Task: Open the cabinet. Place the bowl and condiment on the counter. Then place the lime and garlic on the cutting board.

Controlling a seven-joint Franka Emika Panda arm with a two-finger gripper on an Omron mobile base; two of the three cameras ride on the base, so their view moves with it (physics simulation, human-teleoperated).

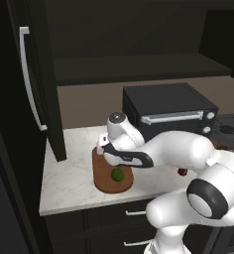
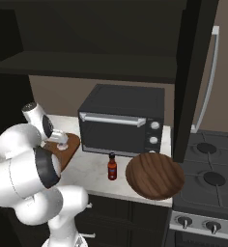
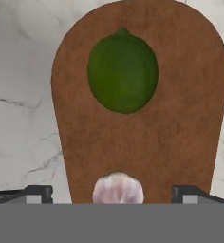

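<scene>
garlic [image 3: 117, 189] lain on cutting board [image 3: 180, 123], between spread fingertips, unheld | lime [image 3: 123, 75] set toward board's front end | gripper [image 3: 113, 193] opened wide, nothing gripped | bowl [image 2: 155, 175] and condiment [image 2: 112, 167] placed at counter [image 1: 72, 173] front edge

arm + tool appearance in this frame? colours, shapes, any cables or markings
The arm is glossy white with rounded, bulbous link shells and dark grey to black bands at the joints; one joint ends in a round grey cap. The tool is a two-finger type with small, dark, blocky fingertips on a white hand edged in black. No cables, logos or markings are visible.
</scene>
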